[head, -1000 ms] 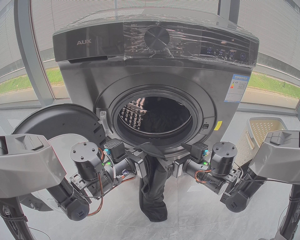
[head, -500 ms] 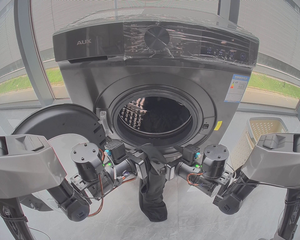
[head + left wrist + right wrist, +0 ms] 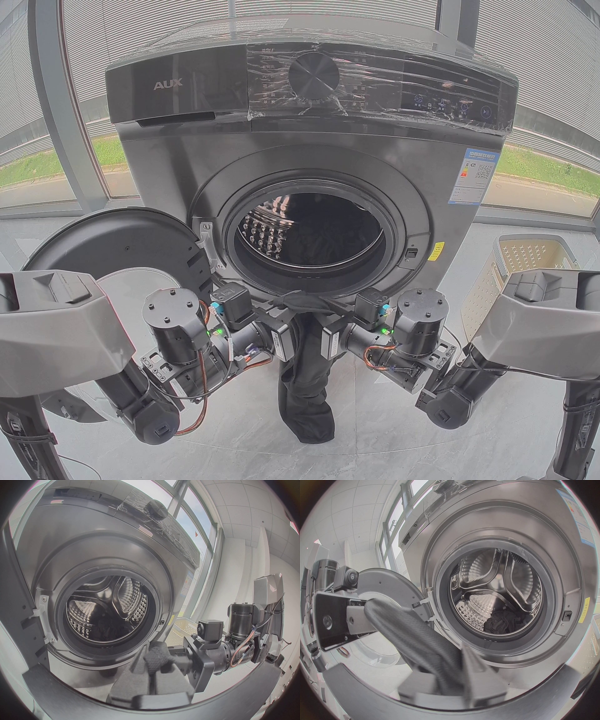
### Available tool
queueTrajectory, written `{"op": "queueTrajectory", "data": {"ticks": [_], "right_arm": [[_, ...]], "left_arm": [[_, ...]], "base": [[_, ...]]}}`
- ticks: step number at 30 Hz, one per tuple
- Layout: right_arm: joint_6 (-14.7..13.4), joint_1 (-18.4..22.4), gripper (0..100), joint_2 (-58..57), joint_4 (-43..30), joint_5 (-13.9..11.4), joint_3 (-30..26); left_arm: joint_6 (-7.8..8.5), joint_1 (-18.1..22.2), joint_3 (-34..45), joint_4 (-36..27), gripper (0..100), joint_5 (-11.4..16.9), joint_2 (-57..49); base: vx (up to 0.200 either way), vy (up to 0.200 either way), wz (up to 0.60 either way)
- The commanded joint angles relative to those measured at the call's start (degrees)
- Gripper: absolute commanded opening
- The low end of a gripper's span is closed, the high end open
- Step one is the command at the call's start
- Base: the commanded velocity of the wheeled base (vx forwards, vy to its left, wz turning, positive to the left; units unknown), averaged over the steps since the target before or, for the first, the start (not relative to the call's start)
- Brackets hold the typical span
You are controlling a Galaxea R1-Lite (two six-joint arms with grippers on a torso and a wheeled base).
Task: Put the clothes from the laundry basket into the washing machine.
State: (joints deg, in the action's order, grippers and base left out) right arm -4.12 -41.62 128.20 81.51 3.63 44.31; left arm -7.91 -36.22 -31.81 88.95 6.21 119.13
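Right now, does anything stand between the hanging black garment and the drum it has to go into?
Nothing visible does. The door is swung open to the robot's left and the drum mouth is clear; the black garment hangs mostly below its lower rim.

All three cameras face the washing machine [image 3: 312, 150].

Floor [image 3: 387, 431]: large pale grey stone-look tiles with thin joints, lower part of the head view, slightly glossy.
Glazing [image 3: 94, 62]: tall panes across the top of the frame. A grey frame post [image 3: 53, 106] runs down the upper left, a second post [image 3: 450, 19] stands at upper right.
Outside: a grass strip [image 3: 37, 165] at the left edge and again at the right, with a ribbed grey facade [image 3: 562, 81] above it.
Left wrist view, upper right: white wall [image 3: 231, 573] and white tiled ceiling [image 3: 250, 505].
Light: even daylight.
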Motion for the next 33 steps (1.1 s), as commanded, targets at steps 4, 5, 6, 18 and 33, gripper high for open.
{"op": "queueTrajectory", "data": {"ticks": [4, 5, 6, 18, 33], "right_arm": [[0.08, -0.74, 0, -0.93, 0.06, -0.21, -0.46], [-0.01, -1.1, 0, -1.19, 0.14, -0.21, -0.63], [-0.01, -1.36, 0, -1.9, 0.14, -0.12, -1.25], [-0.1, -1.54, 0, -8.05, 0.06, 0.15, -4.94], [-0.27, 0.13, 0, -12.62, -0.56, 1.55, -4.76]], "left_arm": [[0.0, 0.01, 0.43, 0.25, 0, 0.04, 0.58], [-0.09, 0.1, 0.52, 0.25, 0, 0.12, 0.58], [0.0, 0.36, 0.69, 0.25, 0, 0.12, 0.76], [-0.26, 0.97, 1.4, 0.25, 100, -0.05, 2.34], [-0.09, 3.35, 8.16, 0.25, 100, 0.47, 6.12]], "base": [[0.0, 0.0, 0.0], [0.0, 0.0, 0.0], [0.0, 0.0, 0.0], [0.0, 0.0, 0.0], [0.0, 0.0, 0.0]]}}
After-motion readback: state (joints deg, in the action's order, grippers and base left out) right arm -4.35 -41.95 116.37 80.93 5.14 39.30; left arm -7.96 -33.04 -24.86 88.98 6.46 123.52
